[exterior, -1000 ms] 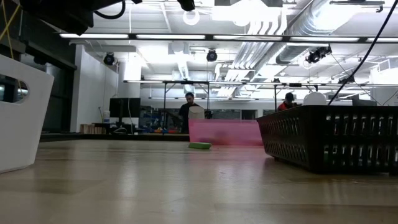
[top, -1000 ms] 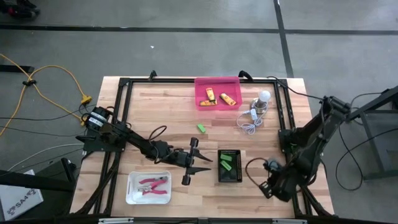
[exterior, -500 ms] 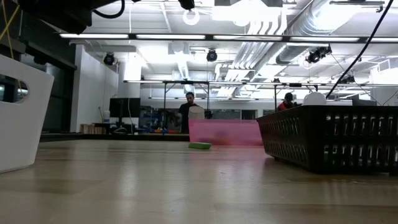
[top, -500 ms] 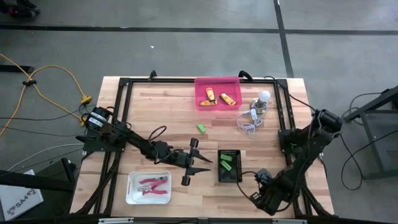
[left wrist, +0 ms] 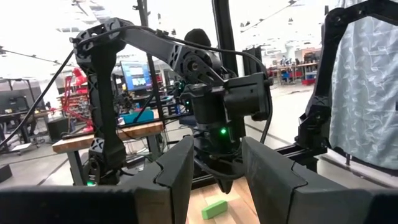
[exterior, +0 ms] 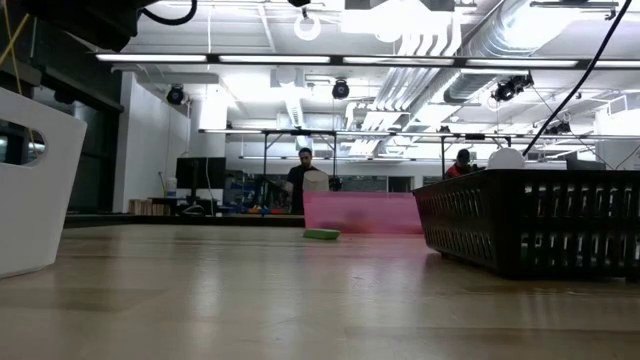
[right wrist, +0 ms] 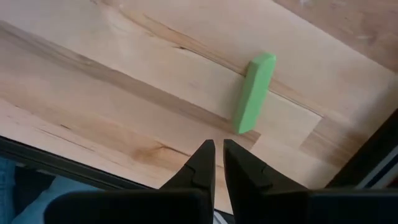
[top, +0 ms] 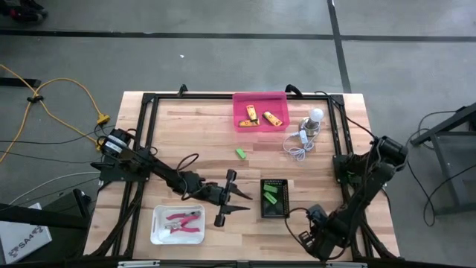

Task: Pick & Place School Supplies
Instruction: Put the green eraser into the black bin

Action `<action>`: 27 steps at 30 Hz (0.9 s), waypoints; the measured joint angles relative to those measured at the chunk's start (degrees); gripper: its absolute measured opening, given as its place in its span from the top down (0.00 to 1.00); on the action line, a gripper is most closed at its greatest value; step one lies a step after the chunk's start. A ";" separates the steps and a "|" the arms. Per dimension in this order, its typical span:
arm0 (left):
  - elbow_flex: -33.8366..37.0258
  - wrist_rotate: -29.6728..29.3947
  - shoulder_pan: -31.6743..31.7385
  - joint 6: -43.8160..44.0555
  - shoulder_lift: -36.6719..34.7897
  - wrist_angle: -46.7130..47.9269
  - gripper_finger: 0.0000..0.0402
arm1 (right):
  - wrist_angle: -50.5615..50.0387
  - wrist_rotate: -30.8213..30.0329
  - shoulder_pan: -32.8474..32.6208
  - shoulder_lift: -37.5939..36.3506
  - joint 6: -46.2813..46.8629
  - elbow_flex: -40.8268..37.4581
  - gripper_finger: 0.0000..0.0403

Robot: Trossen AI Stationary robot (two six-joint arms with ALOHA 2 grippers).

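Observation:
A green block (right wrist: 254, 92) lies flat on the wood near the table's near right corner. My right gripper (right wrist: 216, 149) points down over it, shut, its tips just short of the block's near end and touching nothing. In the high view this gripper (top: 311, 237) hides that block. The left wrist view shows the block (left wrist: 214, 208) under the right arm's gripper. My left gripper (top: 242, 199) hovers open and level at mid-table, holding nothing. Another green block (top: 240, 153) lies at the centre. Two more (top: 270, 195) lie in the black basket (top: 274, 214).
A pink tray (top: 239, 112) with yellow-orange pieces stands at the far edge. Right of it sits a white bulb with a coiled cable (top: 306, 130). A white tray (top: 158, 231) with pink-handled tools is at the near left. A black frame (top: 145, 134) rims the table.
My right gripper has come down and moved toward the table's near edge, ending just above the wood by the green block. Its fingers stay shut.

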State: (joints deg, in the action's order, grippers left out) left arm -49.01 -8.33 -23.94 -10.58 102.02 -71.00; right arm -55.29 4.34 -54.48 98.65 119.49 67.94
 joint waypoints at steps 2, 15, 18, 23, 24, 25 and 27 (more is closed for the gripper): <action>0.00 0.00 -0.04 -0.09 0.00 0.00 0.67 | 0.00 -0.82 -0.29 0.00 0.90 0.00 0.95; 0.00 -0.02 -0.31 -0.31 0.00 0.00 0.67 | -2.94 -1.66 -0.65 0.00 2.45 -0.07 0.75; 0.00 -0.03 -0.31 -0.31 0.00 0.00 0.67 | -3.65 -1.41 -0.65 0.03 3.39 -0.07 0.71; 0.00 -0.03 -0.31 -0.27 0.00 0.00 0.67 | -3.15 -1.11 -0.76 0.24 5.37 -1.31 0.70; 0.00 -0.03 -0.31 -0.26 0.00 0.02 0.67 | -2.51 -1.14 -0.76 0.24 5.39 -1.76 0.70; 0.00 -0.03 -0.31 -0.25 0.00 0.02 0.67 | -1.88 -1.17 -0.76 0.26 5.41 -2.33 0.70; 0.00 -0.03 -0.31 -0.24 0.00 0.02 0.67 | -0.71 -1.15 -0.76 0.26 5.30 -3.48 0.71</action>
State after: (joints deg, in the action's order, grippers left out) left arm -49.01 -8.36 -24.25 -10.82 102.02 -70.98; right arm -56.00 3.19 -55.24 98.91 124.78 64.47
